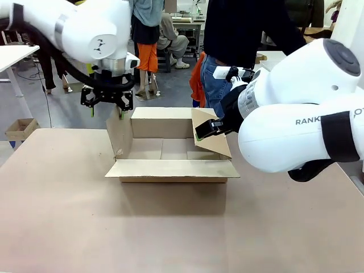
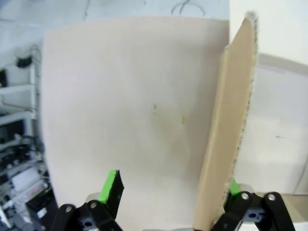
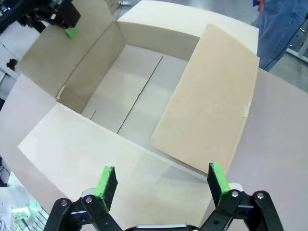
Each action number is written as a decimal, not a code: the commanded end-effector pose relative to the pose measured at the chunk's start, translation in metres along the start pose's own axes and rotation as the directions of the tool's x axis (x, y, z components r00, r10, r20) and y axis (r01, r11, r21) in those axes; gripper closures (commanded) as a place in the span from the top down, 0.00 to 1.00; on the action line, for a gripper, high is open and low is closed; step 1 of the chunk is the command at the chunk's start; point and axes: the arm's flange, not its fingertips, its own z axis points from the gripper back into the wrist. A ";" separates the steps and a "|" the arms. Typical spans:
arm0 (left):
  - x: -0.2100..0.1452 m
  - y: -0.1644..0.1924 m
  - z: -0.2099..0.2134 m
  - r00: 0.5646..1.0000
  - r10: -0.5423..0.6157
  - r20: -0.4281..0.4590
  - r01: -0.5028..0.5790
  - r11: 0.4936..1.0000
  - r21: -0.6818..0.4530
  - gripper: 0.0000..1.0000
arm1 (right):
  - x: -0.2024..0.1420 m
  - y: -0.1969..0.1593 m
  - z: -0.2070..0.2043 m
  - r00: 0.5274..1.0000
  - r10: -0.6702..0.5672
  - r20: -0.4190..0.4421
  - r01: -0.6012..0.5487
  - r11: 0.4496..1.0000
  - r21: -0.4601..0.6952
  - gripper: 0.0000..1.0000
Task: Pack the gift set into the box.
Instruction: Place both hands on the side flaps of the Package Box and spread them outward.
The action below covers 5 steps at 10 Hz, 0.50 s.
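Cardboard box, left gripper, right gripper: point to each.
cardboard box (image 1: pixel 173 149), front view, bare inner floor.
left gripper (image 1: pixel 106 112), front view, midway between fingertips.
right gripper (image 3: pixel 161 178), right wrist view, midway between fingertips.

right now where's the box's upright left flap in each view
front view: left flap stands left of centre, under the left claw.
left wrist view: edge-on at right, between that claw's fingers.
right wrist view: upper left.
shared landmark: the left claw's green pad at the flap's top edge.
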 end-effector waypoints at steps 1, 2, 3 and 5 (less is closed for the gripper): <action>-0.014 0.035 -0.013 0.998 0.058 -0.026 -0.061 0.989 -0.136 1.00 | -0.004 0.002 0.004 1.000 -0.013 -0.006 0.013 1.000 -0.001 1.00; -0.015 0.045 -0.021 0.996 0.067 -0.058 -0.077 0.978 -0.192 1.00 | -0.004 0.002 0.004 1.000 -0.013 -0.006 0.013 1.000 -0.001 1.00; -0.015 0.054 -0.032 0.995 0.057 -0.087 -0.077 0.966 -0.247 1.00 | -0.004 0.002 0.004 1.000 -0.013 -0.006 0.013 1.000 -0.001 1.00; -0.008 0.074 -0.061 0.983 0.026 -0.179 -0.092 0.925 -0.369 1.00 | -0.004 0.002 0.004 1.000 -0.013 -0.006 0.013 1.000 -0.001 1.00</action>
